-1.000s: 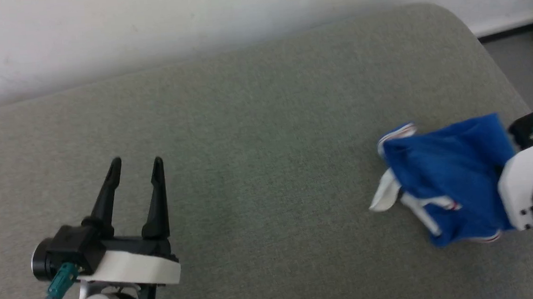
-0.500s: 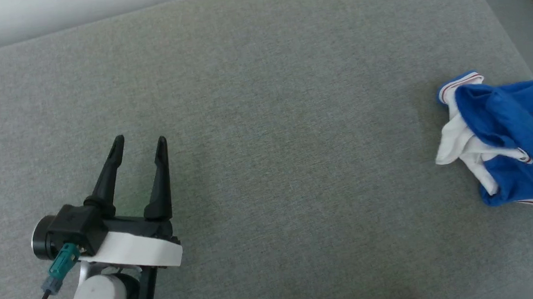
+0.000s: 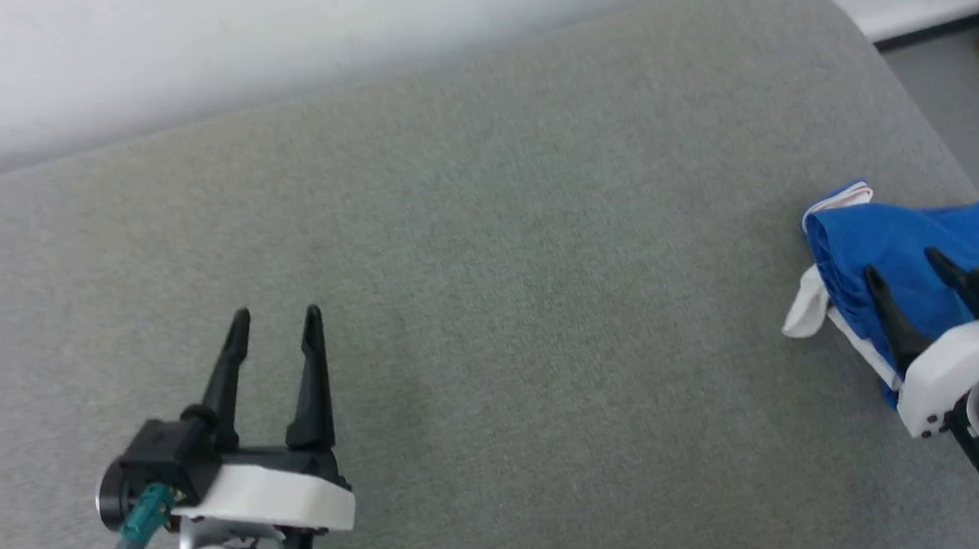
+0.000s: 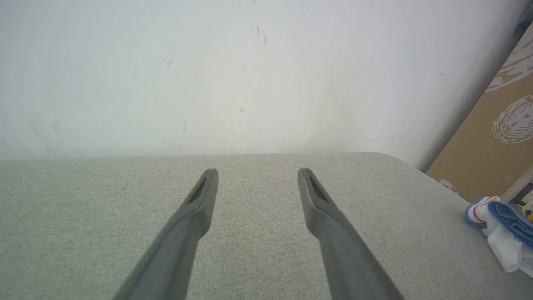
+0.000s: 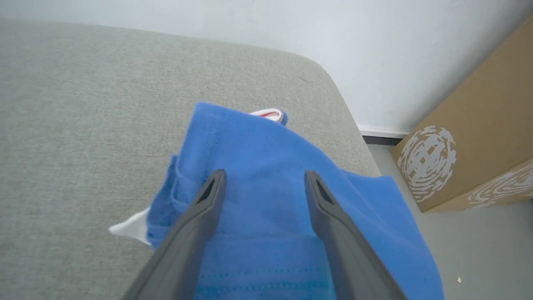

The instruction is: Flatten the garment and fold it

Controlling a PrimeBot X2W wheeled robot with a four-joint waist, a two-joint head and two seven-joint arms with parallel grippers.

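Garment [image 3: 892,238]: a rumpled royal-blue heap with white fabric poking out at its left side and a red-striped white band at its far corner.
Garment position: at the right end of the grey padded surface [image 3: 489,266], close to its rounded far-right corner and right edge, unfolded and not laid flat.
Right gripper [image 3: 899,261]: fingers spread apart with nothing pinched between them, lying over the blue cloth. From here I cannot tell whether the tips touch it.
Right arm pose: it comes in from the lower right. The white wrist housing sits at the heap's near edge, and the fingers point up and away across the garment towards the wall [image 3: 267,49].
Right wrist view: blue cloth fills the gap between the two fingers [image 5: 195,216], and the striped band peeks out beyond the far fold.
Left gripper [image 3: 277,312]: fingers parted and empty, held over bare grey fabric.
Left arm pose: low at the lower left, well apart from the garment, with the fingers pointing towards the wall.
Surroundings: a brown cardboard box [image 5: 470,154] with a white swirl print stands on the grey floor [image 5: 458,250] past the surface's right end.
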